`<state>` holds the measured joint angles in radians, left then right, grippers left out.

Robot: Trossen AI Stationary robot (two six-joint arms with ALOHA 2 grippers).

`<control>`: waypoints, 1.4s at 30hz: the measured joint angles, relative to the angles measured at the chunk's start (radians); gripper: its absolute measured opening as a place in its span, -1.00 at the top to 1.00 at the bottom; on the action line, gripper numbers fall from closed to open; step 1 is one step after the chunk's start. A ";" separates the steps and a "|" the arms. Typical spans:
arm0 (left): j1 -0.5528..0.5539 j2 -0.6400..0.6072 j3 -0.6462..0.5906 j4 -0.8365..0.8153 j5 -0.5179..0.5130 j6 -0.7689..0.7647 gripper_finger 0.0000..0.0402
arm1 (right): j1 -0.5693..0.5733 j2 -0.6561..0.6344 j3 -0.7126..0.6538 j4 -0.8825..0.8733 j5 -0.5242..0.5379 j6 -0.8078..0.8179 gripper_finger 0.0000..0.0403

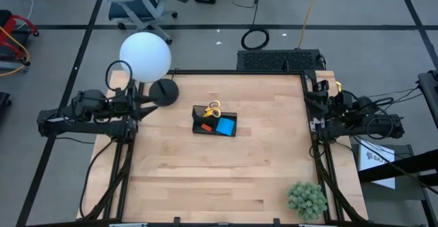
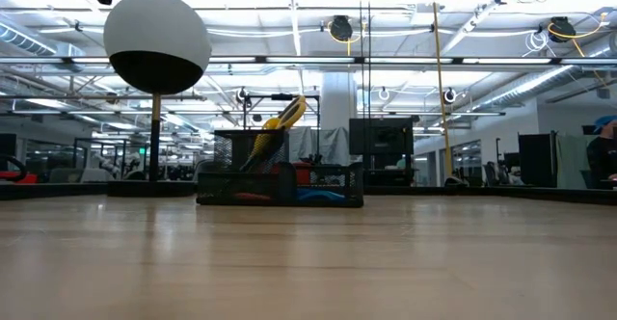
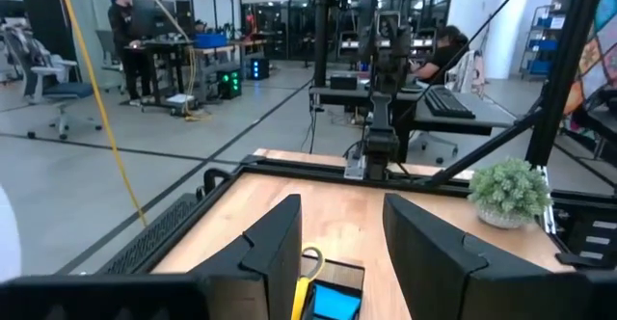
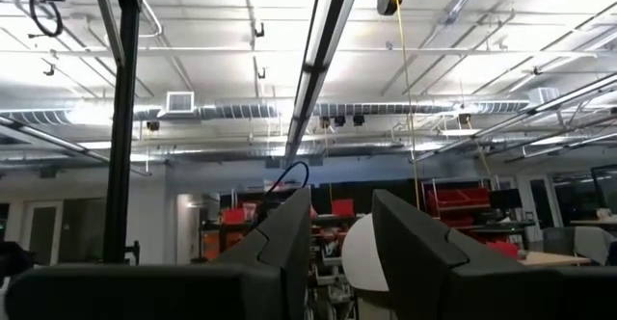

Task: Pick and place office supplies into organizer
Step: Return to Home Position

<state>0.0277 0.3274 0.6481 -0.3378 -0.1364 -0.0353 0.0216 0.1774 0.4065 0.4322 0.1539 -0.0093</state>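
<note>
The left claw (image 1: 139, 105) hangs at its edge of the table (image 1: 205, 179), fingers (image 3: 275, 238) apart with nothing between them. The right claw (image 1: 315, 109) hangs at the far edge across from it, and its fingers (image 4: 289, 228) are apart too, and empty. The black organizer (image 1: 215, 122) sits on the table between the two claws, well apart from both. Inside it the yellow scissors (image 1: 213, 108) stick up, tilted. The blue pad (image 1: 226, 125) lies on the side toward the right claw, and the small orange eraser (image 1: 204, 126) lies on the side toward the left claw. The lamp's black base (image 1: 164, 91) is just beside the left claw. The green plant (image 1: 306, 199) sits in the corner on the right claw's side — well apart from it.
</note>
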 joint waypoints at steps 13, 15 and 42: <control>0.000 -0.095 -0.032 -0.005 0.001 0.030 0.23 | 0.000 -0.153 -0.064 -0.018 0.001 -0.002 0.48; 0.000 -0.108 -0.040 -0.003 0.000 0.033 0.23 | 0.000 -0.166 -0.072 -0.017 0.001 -0.003 0.48; 0.000 -0.323 -0.310 0.280 0.113 0.041 0.23 | 0.000 -0.174 -0.320 0.372 -0.089 0.040 0.48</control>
<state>0.0273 0.0046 0.3380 -0.0576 -0.0235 0.0058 0.0216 0.0032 0.0862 0.8045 0.0647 0.0304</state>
